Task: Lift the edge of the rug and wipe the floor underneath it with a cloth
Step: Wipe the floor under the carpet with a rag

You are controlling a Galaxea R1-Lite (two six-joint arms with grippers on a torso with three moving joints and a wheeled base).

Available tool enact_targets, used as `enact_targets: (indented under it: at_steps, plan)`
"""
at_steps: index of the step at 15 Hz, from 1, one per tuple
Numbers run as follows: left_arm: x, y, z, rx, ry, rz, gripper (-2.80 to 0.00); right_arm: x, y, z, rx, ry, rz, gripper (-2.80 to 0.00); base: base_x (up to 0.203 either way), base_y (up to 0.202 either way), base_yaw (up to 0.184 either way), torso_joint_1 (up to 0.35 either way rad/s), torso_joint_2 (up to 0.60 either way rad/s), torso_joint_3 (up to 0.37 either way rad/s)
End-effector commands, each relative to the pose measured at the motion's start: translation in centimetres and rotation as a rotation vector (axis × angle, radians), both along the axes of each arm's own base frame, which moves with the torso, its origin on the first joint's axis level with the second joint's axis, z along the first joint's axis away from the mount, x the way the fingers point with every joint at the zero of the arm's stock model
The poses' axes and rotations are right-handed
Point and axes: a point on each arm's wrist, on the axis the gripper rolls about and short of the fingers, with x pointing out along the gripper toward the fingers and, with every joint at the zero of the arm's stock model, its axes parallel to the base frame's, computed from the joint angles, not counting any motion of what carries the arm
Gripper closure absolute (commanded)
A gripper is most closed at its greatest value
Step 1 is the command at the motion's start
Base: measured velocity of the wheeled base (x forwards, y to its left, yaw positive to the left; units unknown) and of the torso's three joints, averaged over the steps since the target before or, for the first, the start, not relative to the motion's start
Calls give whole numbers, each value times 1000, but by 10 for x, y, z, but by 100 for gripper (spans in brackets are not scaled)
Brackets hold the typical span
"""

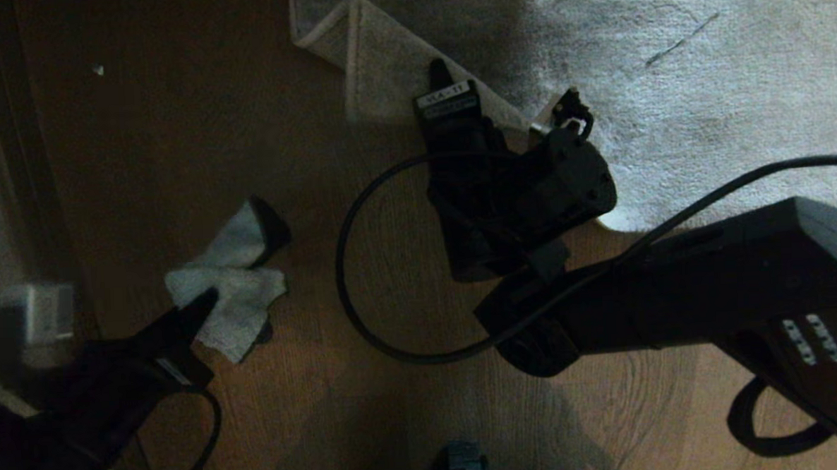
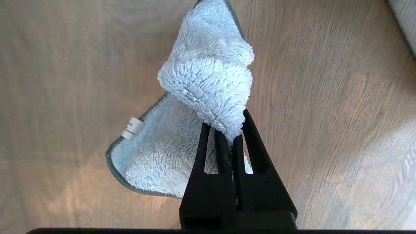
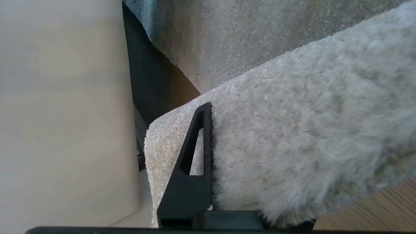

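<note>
Wood-grain floor (image 1: 332,196) lies bared at the rug edge's (image 1: 382,60) seven o'clock; right gripper (image 3: 211,110) clamps it raised, so left gripper (image 2: 229,130), pinching the cloth (image 2: 208,71), should sweep underneath flat.

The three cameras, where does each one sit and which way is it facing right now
Head view: on the head, looking down at the floor and rug edge; both arms show.
Left wrist view: behind the left end effector, facing the floor; its fingers pinch the cloth.
Right wrist view: behind the right end effector, clamped on the folded-up rug edge.
Shared: the cloth appears in head and left wrist views.
</note>
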Motion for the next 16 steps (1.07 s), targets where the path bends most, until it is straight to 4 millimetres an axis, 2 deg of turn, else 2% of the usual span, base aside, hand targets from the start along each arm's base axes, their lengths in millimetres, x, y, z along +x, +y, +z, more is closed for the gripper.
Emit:
enact_targets:
  at_steps: [1,8,11,16]
  plan:
    - [-12,8,13,-12,-102,25,0,-5,0,3,41,-28,10,0,0,0,0,0,0,0]
    - [-22,16,17,131,-126,71,0,-6,0,3,41,-28,14,0,0,0,0,0,0,0]
    - [-36,25,21,180,-138,115,0,-6,1,2,39,-28,14,0,0,0,0,0,0,0]
    - [-54,36,14,237,-55,153,0,-6,1,2,40,-27,14,0,0,0,0,0,0,0]
